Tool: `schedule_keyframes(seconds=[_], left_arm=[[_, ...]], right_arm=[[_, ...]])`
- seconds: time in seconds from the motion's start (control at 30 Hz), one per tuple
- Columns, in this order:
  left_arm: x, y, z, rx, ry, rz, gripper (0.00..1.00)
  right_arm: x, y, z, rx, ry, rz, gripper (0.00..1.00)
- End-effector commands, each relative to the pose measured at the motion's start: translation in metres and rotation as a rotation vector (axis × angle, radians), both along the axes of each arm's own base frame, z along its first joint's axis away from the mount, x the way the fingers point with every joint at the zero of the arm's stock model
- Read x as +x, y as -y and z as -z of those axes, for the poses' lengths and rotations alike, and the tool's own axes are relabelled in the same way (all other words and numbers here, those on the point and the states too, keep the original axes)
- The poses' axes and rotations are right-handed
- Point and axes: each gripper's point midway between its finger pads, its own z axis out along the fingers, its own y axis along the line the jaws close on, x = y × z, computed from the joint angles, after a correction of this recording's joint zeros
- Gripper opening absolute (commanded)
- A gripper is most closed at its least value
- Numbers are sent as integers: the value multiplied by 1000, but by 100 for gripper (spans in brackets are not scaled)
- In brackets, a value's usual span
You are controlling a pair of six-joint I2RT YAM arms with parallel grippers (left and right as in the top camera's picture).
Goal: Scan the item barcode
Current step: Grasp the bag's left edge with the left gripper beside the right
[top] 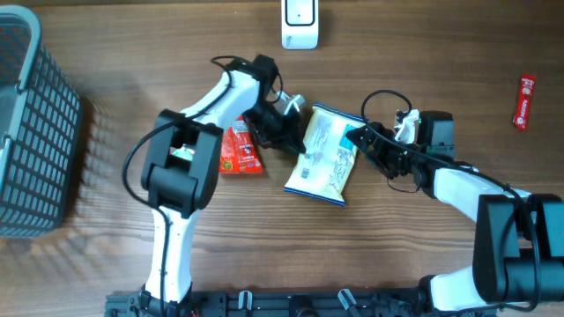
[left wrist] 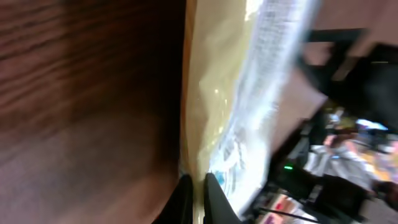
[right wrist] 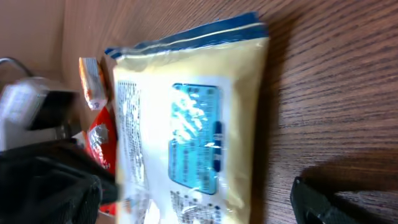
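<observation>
The item is a pale yellow snack bag (top: 322,157) with a blue label, lying flat in the middle of the table. My left gripper (top: 284,134) is shut on the bag's left edge. In the left wrist view both fingers (left wrist: 214,200) pinch the bag's thin seam (left wrist: 217,99). My right gripper (top: 359,143) is open at the bag's right end. The right wrist view has the bag (right wrist: 193,137) between the spread fingers, and the right finger (right wrist: 323,202) stands clear of it over bare wood. I can make out the barcode. A white scanner (top: 300,24) stands at the far edge.
A red packet (top: 240,151) lies under my left arm, to the left of the bag. A second red packet (top: 524,101) lies at the far right. A grey basket (top: 31,132) fills the left edge.
</observation>
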Motion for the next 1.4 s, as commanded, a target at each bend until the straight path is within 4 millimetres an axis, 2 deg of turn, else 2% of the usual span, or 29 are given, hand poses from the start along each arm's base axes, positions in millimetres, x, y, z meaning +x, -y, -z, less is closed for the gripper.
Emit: schedule_keyframes(seconds=[0.0, 0.07, 0.2, 0.3, 0.33, 0.37, 0.43, 0.47, 0.63, 0.9, 1.03, 1.13, 1.23, 1.37], left_arm=[[12, 3, -73, -203, 50, -60, 4], [14, -2, -80, -206, 61, -72, 4], [15, -7, -80, -196, 56, -83, 4], [18, -16, -65, -99, 95, -76, 4], [21, -21, -57, -37, 110, -81, 11], [23, -25, -49, 23, 115, -94, 37], [26, -28, -35, 105, 123, -120, 95], [26, -26, -31, 110, 130, -120, 100], [18, -13, -15, 100, 139, -100, 100], [-5, 8, 25, 107, 80, -62, 100], [-14, 24, 29, 47, 46, -35, 99], [-20, 34, 34, 22, 34, -16, 86], [-28, 43, 42, 26, 26, 12, 74], [-36, 50, 45, 27, 24, 36, 66]], right_arm=[[-3, 10, 15, -66, -29, 27, 99], [-6, 10, 17, -62, -47, 31, 100], [-15, 8, 23, -44, -104, 37, 99], [-18, 9, 27, -54, -124, 39, 99], [-18, 9, 27, -54, -124, 39, 99], [-18, 10, 27, -55, -125, 43, 99], [-17, 10, 27, -60, -124, 45, 100], [-17, 11, 27, -63, -124, 47, 99], [-17, 13, 28, -73, -122, 52, 99], [-16, 13, 28, -75, -120, 53, 99], [-18, 12, 29, -70, -130, 51, 99], [-22, 12, 31, -70, -149, 48, 92], [-24, 12, 32, -74, -157, 48, 92], [-24, 12, 32, -73, -158, 49, 92]])
